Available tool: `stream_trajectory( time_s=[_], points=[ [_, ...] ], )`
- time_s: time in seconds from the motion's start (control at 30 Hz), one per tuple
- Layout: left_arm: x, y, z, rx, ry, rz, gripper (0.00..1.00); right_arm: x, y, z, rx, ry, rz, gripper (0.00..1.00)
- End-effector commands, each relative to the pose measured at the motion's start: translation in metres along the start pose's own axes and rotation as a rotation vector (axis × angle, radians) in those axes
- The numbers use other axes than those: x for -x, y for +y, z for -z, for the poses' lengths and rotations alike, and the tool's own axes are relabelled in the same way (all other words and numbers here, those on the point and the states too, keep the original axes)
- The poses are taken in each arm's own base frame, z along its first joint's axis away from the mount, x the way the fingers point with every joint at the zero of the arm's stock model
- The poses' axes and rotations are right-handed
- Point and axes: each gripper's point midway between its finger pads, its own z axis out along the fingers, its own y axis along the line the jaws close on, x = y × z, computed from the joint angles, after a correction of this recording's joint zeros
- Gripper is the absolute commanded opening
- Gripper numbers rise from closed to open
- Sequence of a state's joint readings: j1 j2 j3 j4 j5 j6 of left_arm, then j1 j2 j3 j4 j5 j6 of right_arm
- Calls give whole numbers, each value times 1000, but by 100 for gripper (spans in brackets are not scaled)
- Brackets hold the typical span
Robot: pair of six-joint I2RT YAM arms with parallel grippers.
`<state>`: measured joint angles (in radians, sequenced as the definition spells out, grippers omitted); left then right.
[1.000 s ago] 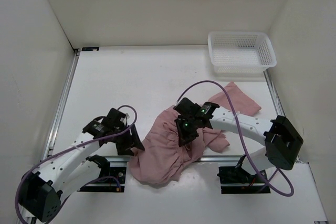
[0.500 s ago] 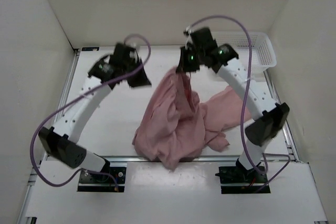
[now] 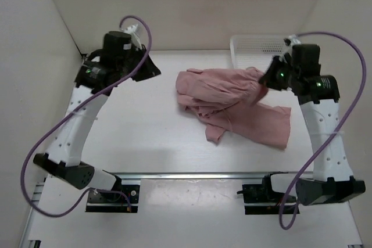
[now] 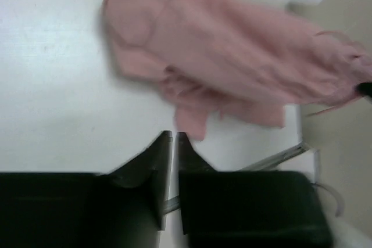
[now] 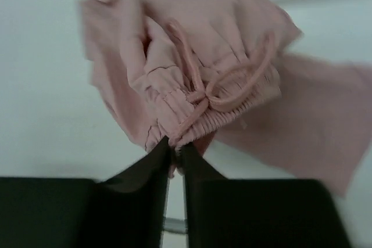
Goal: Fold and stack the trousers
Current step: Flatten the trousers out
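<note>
Mid-table, right of centre: the trousers (image 3: 232, 105), dusty pink and crumpled on the white table (image 3: 133, 132), with one flat leg spread toward my right arm. My right claw (image 5: 175, 143) pinches the gathered waistband (image 5: 232, 111) just beside the looped drawstring (image 5: 232, 88), cloth bunched at my fingertips. My left claw (image 4: 173, 137) is pressed together with nothing in it, hanging well left of the cloth. Far right corner: white mesh basket (image 3: 247, 47), partly behind my right claw.

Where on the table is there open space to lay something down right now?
The left half of the table is bare, between the left arm and the trousers. So is the near strip between the trousers and the front rail. Crowded: the far right, where the basket, right gripper and trousers meet.
</note>
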<state>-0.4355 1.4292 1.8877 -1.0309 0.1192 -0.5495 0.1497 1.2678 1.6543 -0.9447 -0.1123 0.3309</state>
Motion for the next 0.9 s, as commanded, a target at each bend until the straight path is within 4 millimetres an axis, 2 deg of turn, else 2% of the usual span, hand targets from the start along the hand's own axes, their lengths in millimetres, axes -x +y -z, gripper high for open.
stream_trajectory(
  time_s=[0.0,0.03,0.07,0.1,0.13,0.17,0.2,0.3,0.33,0.37,0.4,0.43,0.47,0.5,0.53,0.57,0.6,0.67,0.73,0.8,0.87],
  points=[
    [-71,29,-56,55,229,53,42,-38,-83,1,-260,25,-95,50],
    [-81,31,-72,55,262,52,59,-57,-106,-1,-331,76,-155,93],
    [-86,35,-80,69,284,56,75,-63,-111,-1,-360,91,-171,100],
    [-90,31,-89,52,308,55,87,-67,-115,-4,-379,102,-185,100],
    [-99,39,-109,77,350,52,95,-68,-117,-3,-389,105,-209,100],
    [-101,38,-117,76,367,56,96,-70,-119,-1,-406,95,-226,100],
    [-97,28,-123,47,371,51,96,-70,-118,-2,-404,79,-253,100],
    [-105,34,-157,80,410,50,97,-77,-108,-5,-343,75,-291,96],
    [-95,31,-165,74,388,35,97,-86,-105,-10,-319,108,-311,90],
    [-103,40,-185,91,424,49,97,-94,-95,-14,-261,130,-332,83],
    [-103,40,-196,85,431,52,99,-115,-95,-24,-245,186,-375,77],
    [-89,29,-204,54,403,47,99,-125,-90,-28,-205,210,-393,77],
    [-89,30,-215,55,404,48,99,-135,-86,-34,-172,239,-420,82],
    [-98,44,-237,79,432,51,99,-152,-78,-42,-103,276,-448,90],
    [-96,50,-247,86,431,58,99,-157,-75,-48,-74,286,-466,93],
    [-92,44,-254,59,427,59,99,-165,-77,-55,-76,310,-488,95],
    [-102,58,-269,74,459,79,99,-172,-79,-60,-71,332,-497,95],
    [-104,65,-281,79,466,100,99,-180,-74,-73,-29,378,-544,95],
    [-118,74,-293,90,499,110,99,-178,-70,-82,6,373,-589,95],
    [-121,71,-295,67,516,117,99,-173,-67,-90,25,368,-630,95],
    [-117,68,-298,56,495,121,94,-172,-58,-99,75,397,-720,95]
  ],
)
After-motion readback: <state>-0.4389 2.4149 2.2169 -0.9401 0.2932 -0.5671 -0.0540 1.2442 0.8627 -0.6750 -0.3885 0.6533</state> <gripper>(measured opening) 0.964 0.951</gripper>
